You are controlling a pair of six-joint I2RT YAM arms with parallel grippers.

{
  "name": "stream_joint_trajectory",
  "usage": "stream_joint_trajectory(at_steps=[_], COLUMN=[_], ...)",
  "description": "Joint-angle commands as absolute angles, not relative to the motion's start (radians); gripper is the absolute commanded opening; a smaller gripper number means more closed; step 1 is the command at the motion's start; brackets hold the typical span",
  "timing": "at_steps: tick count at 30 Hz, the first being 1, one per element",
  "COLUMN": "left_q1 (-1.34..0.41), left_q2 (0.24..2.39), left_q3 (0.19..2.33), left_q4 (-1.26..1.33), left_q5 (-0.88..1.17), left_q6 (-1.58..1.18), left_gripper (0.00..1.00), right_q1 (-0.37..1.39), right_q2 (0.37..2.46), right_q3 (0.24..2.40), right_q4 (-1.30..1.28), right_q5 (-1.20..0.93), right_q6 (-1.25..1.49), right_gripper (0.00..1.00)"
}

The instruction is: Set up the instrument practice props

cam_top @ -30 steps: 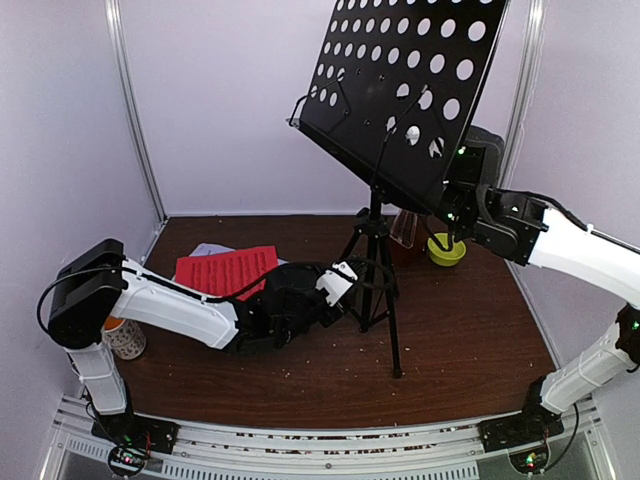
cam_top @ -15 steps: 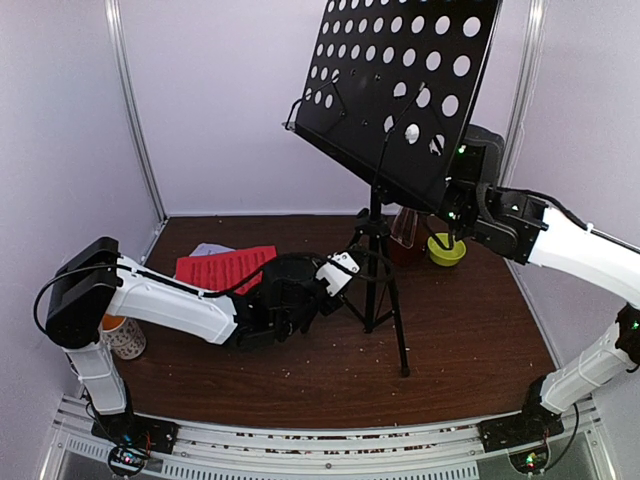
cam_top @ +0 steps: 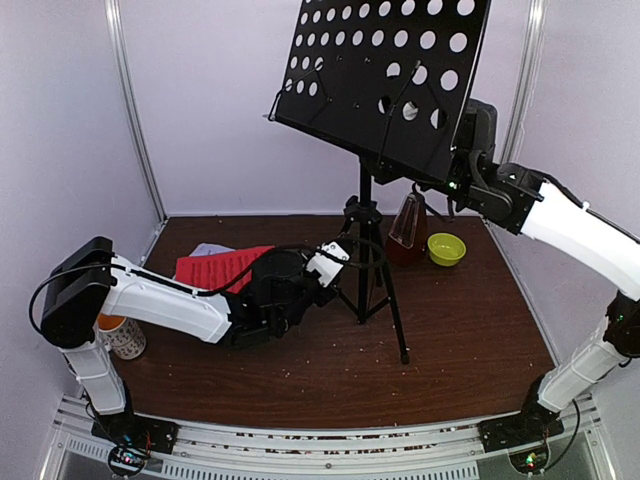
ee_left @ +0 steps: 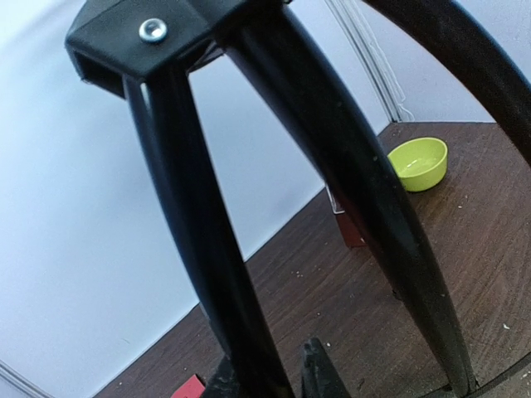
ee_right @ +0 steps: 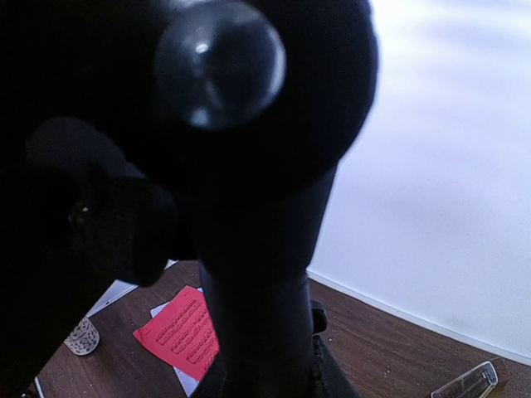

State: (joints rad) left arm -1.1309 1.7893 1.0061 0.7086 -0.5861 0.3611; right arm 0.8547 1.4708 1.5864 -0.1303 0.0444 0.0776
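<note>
- The black music stand [cam_top: 385,70] is up on its tripod legs [cam_top: 381,292] around the middle of the brown table [cam_top: 470,335]. Its perforated desk is tilted way back, high above everything else.
- The left gripper [cam_top: 338,256] is low down, right up against the tripod from the stand's left side.
- In the left wrist view one leg [ee_left: 207,249] runs down between that gripper's two fingers [ee_left: 314,375]. Honestly can't tell if they're actually squeezing it or just sitting either side.
- The right gripper [cam_top: 455,185] is up at the lower right corner of the desk, tucked right against its bottom edge. The right wrist view has black stand parts and a round knob [ee_right: 220,62] up close, with that claw's fingertips either side of the black post.
- The little brown pyramid metronome [cam_top: 407,228] stands upright just behind the stand's post, slightly to its right.
- The yellow-green bowl [cam_top: 446,248] is right of the metronome, close but not touching.
- The red sheet [cam_top: 215,268] lies flat to the left of the tripod, half hidden by the left arm.
- The white sheet [cam_top: 205,249] pokes out from under the red sheet's far edge.
- The patterned mug [cam_top: 122,338] is way off to the stand's left, by the left arm's shoulder.
</note>
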Motion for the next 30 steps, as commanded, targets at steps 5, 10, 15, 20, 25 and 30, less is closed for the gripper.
stream_joint_trajectory(at_steps=[5, 10, 15, 20, 25, 30], left_q1=[-1.16, -1.157, -1.154, -1.15, -1.15, -1.156], left_q2=[1.803, 1.811, 1.817, 1.825, 1.831, 1.833], left_q3=[0.921, 0.886, 0.864, 0.893, 0.946, 0.953], left_q4=[0.592, 0.577, 0.576, 0.569, 0.526, 0.532], left_q5=[-0.555, -0.569, -0.567, -0.562, -0.564, -0.581], left_q6=[0.546, 0.555, 0.549, 0.54, 0.499, 0.489], left_gripper=[0.0, 0.0, 0.0, 0.0, 0.0, 0.0], right_q1=[0.819, 0.804, 0.792, 0.792, 0.794, 0.793], right_q2=[1.464, 1.47, 1.484, 1.52, 1.506, 1.435], right_q3=[1.768, 1.792, 1.825, 1.85, 1.741, 1.547], right_q4=[0.17, 0.16, 0.15, 0.155, 0.221, 0.309], right_q5=[-0.073, -0.098, -0.127, -0.191, -0.254, -0.267], right_q6=[0.089, 0.091, 0.092, 0.128, 0.18, 0.205], right_gripper=[0.0, 0.0, 0.0, 0.0, 0.0, 0.06])
